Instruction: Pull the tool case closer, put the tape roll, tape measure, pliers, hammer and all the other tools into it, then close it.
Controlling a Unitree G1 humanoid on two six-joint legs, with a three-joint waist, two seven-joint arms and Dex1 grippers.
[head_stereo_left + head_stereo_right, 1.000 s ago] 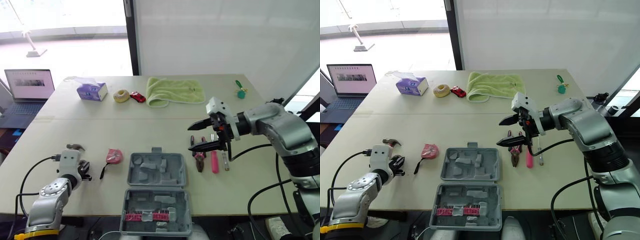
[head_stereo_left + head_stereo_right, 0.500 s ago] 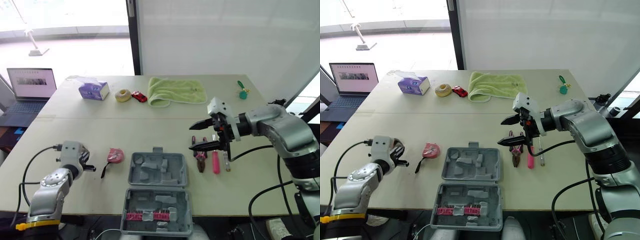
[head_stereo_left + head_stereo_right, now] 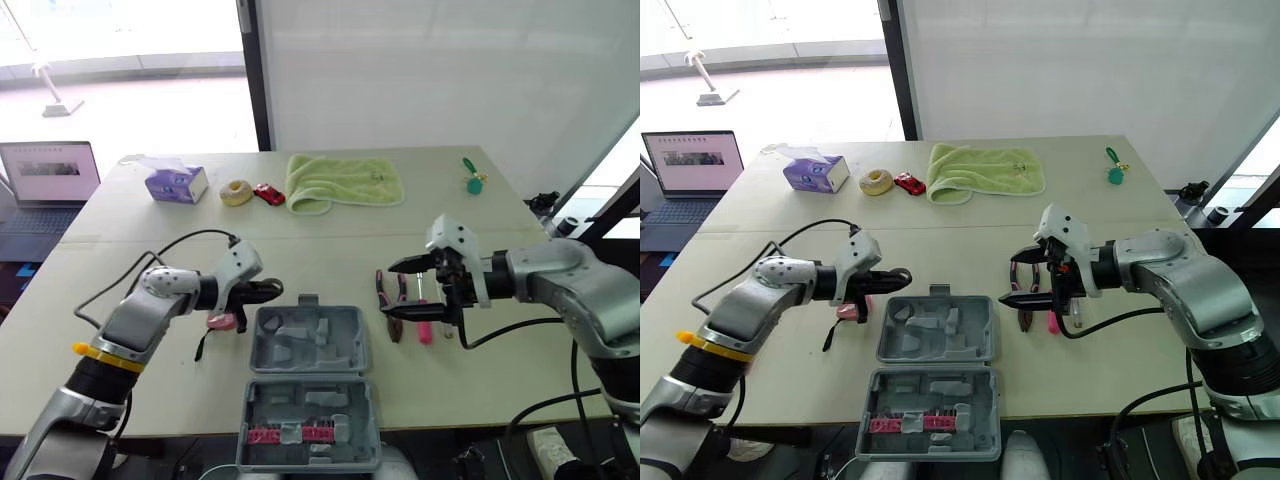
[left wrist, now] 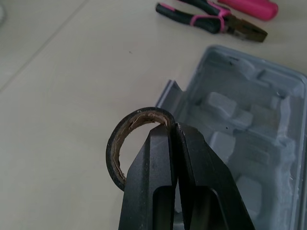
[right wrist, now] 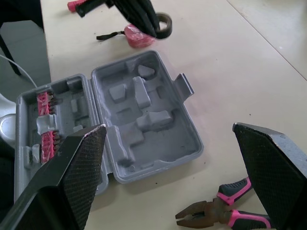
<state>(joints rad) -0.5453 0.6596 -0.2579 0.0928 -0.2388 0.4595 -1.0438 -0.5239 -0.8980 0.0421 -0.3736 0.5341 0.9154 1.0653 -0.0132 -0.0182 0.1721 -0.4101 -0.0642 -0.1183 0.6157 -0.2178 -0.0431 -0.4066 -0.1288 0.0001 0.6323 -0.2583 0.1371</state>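
Note:
My left gripper (image 3: 274,289) is shut on the wall of a black tape roll (image 4: 112,157), held just above the table by the left corner of the open grey tool case (image 3: 310,340). The case's other half (image 3: 308,425) holds pink bits. A pink tape measure (image 3: 220,321) lies left of the case, partly behind my left arm. Pink-handled pliers (image 3: 392,303) and a pink screwdriver (image 3: 424,330) lie right of the case. My right gripper (image 3: 388,288) hovers open over the pliers with nothing between its fingers.
At the table's far side lie a purple tissue box (image 3: 175,184), a beige roll (image 3: 236,192), a red toy car (image 3: 268,194), a green towel (image 3: 345,182) and a small green object (image 3: 470,180). A laptop (image 3: 45,175) stands beyond the left edge.
My left arm has swung from the table's front left over to the case, and its gripper now holds the black tape roll. The right gripper has sunk slightly towards the pliers. The camera shifted.

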